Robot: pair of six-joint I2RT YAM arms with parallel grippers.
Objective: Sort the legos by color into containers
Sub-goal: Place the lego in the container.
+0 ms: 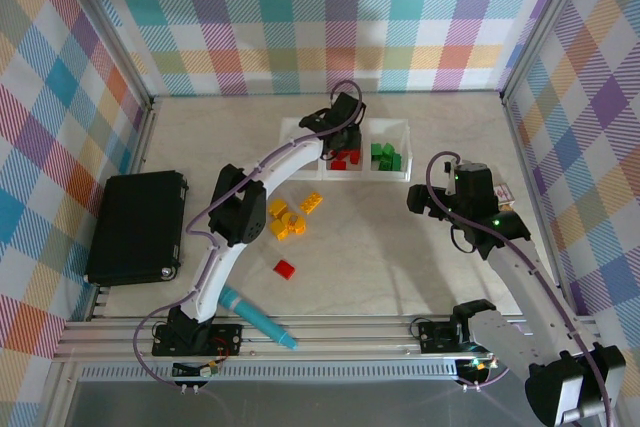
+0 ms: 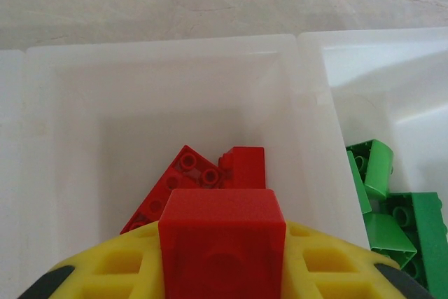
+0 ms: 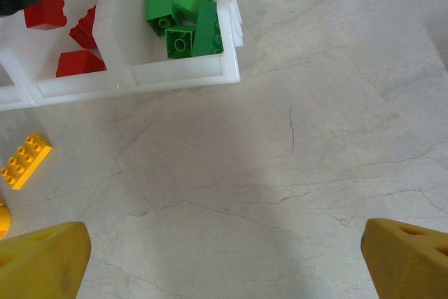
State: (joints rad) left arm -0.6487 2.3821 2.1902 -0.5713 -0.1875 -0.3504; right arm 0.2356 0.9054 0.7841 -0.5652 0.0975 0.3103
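Note:
The white three-compartment tray [image 1: 393, 124] lies at the back of the table. My left gripper [image 1: 341, 133] hangs over its middle compartment, shut on a red brick [image 2: 222, 232] between yellow fingers [image 2: 318, 264]. Below it, three red bricks [image 2: 210, 171] lie in that compartment [image 2: 105, 145]. Several green bricks [image 1: 386, 157] [image 3: 185, 19] sit in the right compartment. A cluster of yellow bricks [image 1: 285, 219] and one red brick [image 1: 285, 268] lie loose on the table. My right gripper [image 1: 422, 197] [image 3: 224, 257] is open over bare table, right of the tray.
A big black flat box [image 1: 137, 227] lies at the left. A teal marker [image 1: 257, 315] rests near the front edge beside the left arm's base. One long yellow brick [image 3: 26, 160] sits in front of the tray. Plaid walls enclose the table.

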